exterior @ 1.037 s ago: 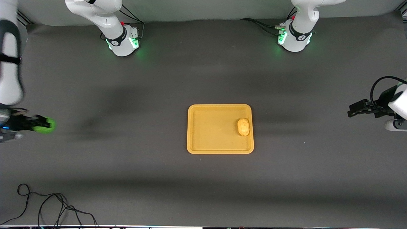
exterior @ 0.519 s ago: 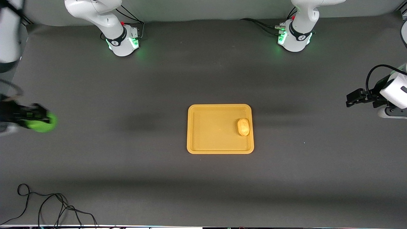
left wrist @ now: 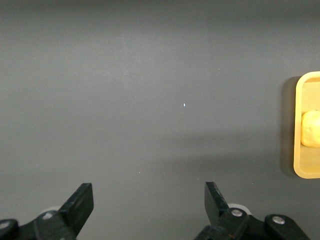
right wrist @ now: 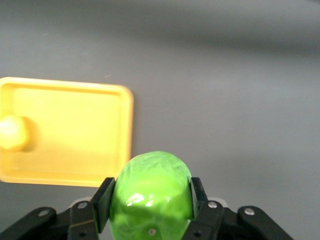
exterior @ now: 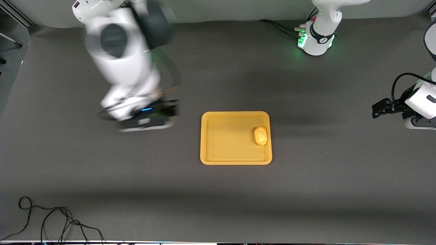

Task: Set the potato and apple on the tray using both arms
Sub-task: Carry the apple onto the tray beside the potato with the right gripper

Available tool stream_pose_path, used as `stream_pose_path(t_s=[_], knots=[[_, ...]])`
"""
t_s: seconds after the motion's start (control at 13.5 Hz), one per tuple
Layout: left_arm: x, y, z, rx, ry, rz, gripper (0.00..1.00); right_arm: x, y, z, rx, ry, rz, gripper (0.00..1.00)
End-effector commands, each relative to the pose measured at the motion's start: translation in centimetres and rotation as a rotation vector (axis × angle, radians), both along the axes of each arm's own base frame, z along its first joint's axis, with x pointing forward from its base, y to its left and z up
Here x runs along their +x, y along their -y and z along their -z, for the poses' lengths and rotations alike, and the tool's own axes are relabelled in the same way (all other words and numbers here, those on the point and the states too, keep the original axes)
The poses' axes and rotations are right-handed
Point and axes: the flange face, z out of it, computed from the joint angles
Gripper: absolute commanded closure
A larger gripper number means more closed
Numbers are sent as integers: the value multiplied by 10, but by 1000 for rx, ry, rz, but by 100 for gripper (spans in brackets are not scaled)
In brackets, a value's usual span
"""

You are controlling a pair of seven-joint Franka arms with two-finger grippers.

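Note:
The yellow-orange tray (exterior: 235,160) lies mid-table. The yellow-tan potato (exterior: 260,135) rests in it by the rim toward the left arm's end. My right gripper (exterior: 168,109), blurred, hangs over the mat beside the tray's rim toward the right arm's end. In the right wrist view it (right wrist: 149,197) is shut on the lime-green apple (right wrist: 150,182), with the tray (right wrist: 75,175) and potato (right wrist: 12,132) ahead. The apple is hidden in the front view. My left gripper (exterior: 377,111) is open and empty over the left arm's end of the table; in the left wrist view (left wrist: 148,202) the tray's rim (left wrist: 298,150) and the potato (left wrist: 312,128) show at the frame edge.
A black cable (exterior: 51,217) lies looped at the table corner nearest the front camera, at the right arm's end. The left arm's green-lit base (exterior: 315,37) stands at the table's edge farthest from the front camera.
My right arm has swung fast from the right arm's end of the table to just beside the tray, carrying the apple. The left gripper has barely shifted.

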Motion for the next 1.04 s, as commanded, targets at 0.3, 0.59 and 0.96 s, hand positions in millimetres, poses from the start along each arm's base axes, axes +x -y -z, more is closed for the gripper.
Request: stream_pose_path(t_s=[0.3, 0.59, 0.96], knots=[[-4, -4, -5, 13, 36, 10, 1, -43, -161, 114, 78, 19, 79, 63], [-6, -3, -9, 13, 37, 12, 1, -16, -173, 223, 104, 79, 78, 63], [-2, 0, 1, 13, 27, 18, 1, -3, -164, 297, 96, 97, 84, 63]])
